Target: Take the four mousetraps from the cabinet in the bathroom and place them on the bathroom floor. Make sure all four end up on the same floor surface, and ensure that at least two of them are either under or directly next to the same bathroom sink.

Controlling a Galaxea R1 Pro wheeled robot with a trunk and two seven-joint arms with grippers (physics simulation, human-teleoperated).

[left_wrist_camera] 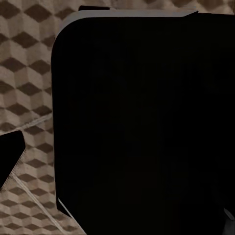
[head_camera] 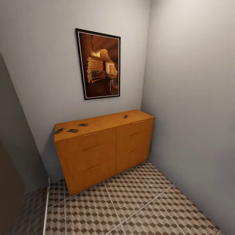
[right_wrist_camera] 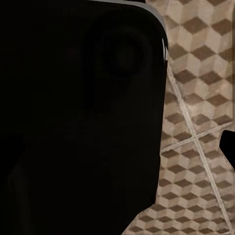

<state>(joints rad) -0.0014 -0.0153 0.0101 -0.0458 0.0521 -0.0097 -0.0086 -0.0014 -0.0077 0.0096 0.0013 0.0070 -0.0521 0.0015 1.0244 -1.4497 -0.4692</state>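
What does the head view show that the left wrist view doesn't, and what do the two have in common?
Head view: the cabinet against the wall, four mousetraps on its top, three near one end and one toward the other, with a framed picture above. Left wrist view: a large black body close to the camera. Both: the cube-patterned bathroom floor.
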